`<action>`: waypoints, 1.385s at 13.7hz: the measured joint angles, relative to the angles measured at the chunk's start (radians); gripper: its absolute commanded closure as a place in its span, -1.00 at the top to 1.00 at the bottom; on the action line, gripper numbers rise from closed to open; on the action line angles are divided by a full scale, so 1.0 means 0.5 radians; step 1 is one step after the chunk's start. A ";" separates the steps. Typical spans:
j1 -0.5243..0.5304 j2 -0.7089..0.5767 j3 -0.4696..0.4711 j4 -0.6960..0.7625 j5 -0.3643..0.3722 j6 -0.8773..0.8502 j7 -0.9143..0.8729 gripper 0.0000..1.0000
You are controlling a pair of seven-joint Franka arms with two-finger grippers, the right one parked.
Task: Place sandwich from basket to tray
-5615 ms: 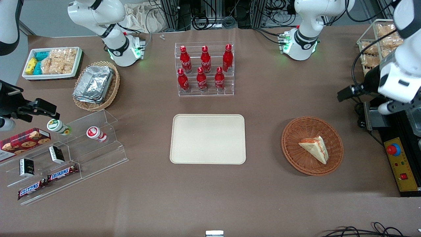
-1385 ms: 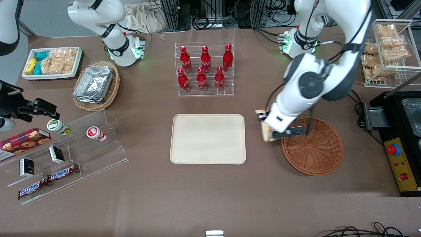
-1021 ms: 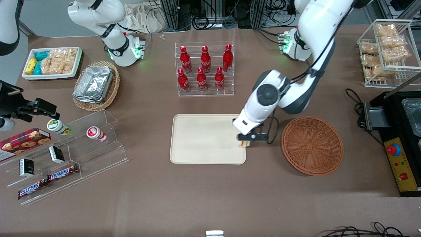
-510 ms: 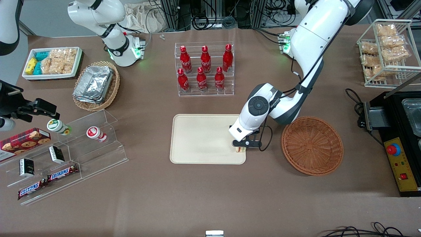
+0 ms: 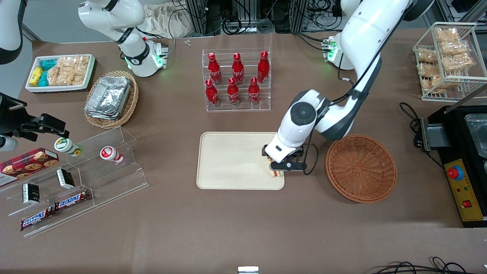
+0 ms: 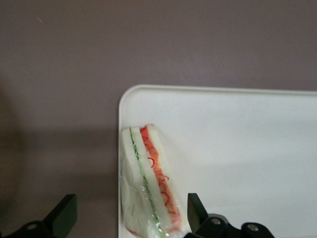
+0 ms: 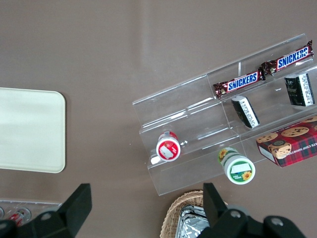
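The sandwich (image 6: 148, 183), a white wedge with red and green layers, lies in the tray's (image 6: 237, 148) corner, close to its rim. My left gripper (image 6: 130, 218) is open and straddles it; one finger (image 6: 64, 218) stands well clear over the table, the other (image 6: 195, 213) is close beside the red layer. In the front view the gripper (image 5: 283, 165) hangs over the tray (image 5: 232, 160) at its corner nearest the basket (image 5: 361, 167). The sandwich (image 5: 276, 174) peeks out beneath it. Nothing shows in the reddish-brown basket.
A clear rack of red bottles (image 5: 236, 80) stands farther from the front camera than the tray. Toward the parked arm's end are an acrylic snack shelf (image 5: 76, 171), a tan basket with foil containers (image 5: 110, 99) and a white bin (image 5: 59, 72). A wire rack (image 5: 445, 61) stands toward the working arm's end.
The sandwich left the basket in my gripper and travelled to the tray's near corner. Over the last half second the wrist has risen slightly above it.
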 measured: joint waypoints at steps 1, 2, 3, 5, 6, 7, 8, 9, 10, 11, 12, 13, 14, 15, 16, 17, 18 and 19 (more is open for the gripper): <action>0.029 -0.097 0.001 0.006 -0.019 -0.069 -0.012 1.00; 0.066 -0.202 0.002 0.009 -0.064 -0.152 -0.012 1.00; 0.108 -0.303 0.004 0.010 -0.103 -0.254 -0.012 1.00; 0.208 -0.482 0.007 0.011 -0.135 -0.449 0.001 1.00; 0.260 -0.557 0.009 0.011 -0.149 -0.537 0.019 1.00; 0.306 -0.628 0.014 0.013 -0.162 -0.632 0.039 1.00; 0.340 -0.692 0.028 0.022 -0.165 -0.756 0.059 1.00; 0.369 -0.751 0.050 0.046 -0.166 -0.917 0.102 1.00; 0.409 -0.806 0.067 0.084 -0.169 -1.096 0.196 1.00; 0.460 -0.851 0.078 0.127 -0.173 -1.267 0.311 1.00; 0.498 -0.890 0.105 0.163 -0.186 -1.401 0.412 1.00; 0.497 -0.926 0.180 0.180 -0.219 -1.479 0.501 1.00; 0.482 -0.964 0.282 0.185 -0.272 -1.530 0.609 1.00; 0.468 -1.005 0.392 0.186 -0.324 -1.586 0.738 1.00; 0.464 -1.048 0.491 0.186 -0.365 -1.645 0.871 1.00; 0.465 -1.087 0.566 0.186 -0.385 -1.695 0.969 1.00; 0.465 -1.115 0.609 0.185 -0.396 -1.730 1.023 1.00; 0.465 -1.131 0.621 0.184 -0.401 -1.741 1.041 1.00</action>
